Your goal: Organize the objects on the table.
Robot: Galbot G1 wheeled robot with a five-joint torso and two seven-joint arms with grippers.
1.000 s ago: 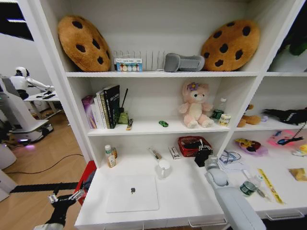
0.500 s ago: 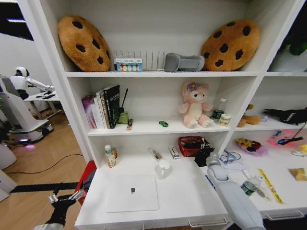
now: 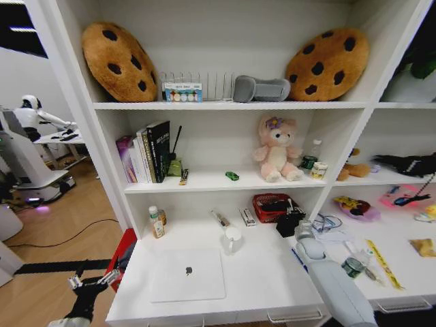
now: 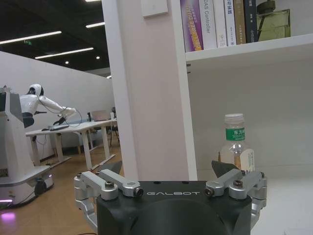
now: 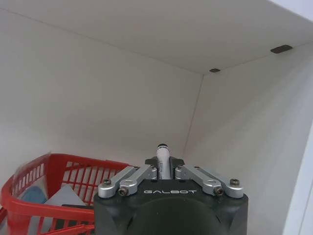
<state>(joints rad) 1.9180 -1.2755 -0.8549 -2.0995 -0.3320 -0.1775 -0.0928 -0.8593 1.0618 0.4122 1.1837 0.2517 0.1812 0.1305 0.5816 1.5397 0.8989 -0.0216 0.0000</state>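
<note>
A pen (image 5: 163, 161), light, stiff and slick, is clamped at mid-barrel by the right gripper (image 5: 166, 172) beside the red basket (image 5: 58, 188), centre-right of the head view; the left gripper (image 4: 171, 178) is held open, lower left.

The right gripper (image 5: 163, 177) has a matt black plastic body and bare silver metal finger links; between them sits a glossy pen (image 5: 163, 161); just beside it is a red plastic mesh basket (image 5: 58, 188). The table (image 3: 266, 276) below looks smooth, matt white; the laptop (image 3: 188, 274) lid is smooth silver metal.
</note>
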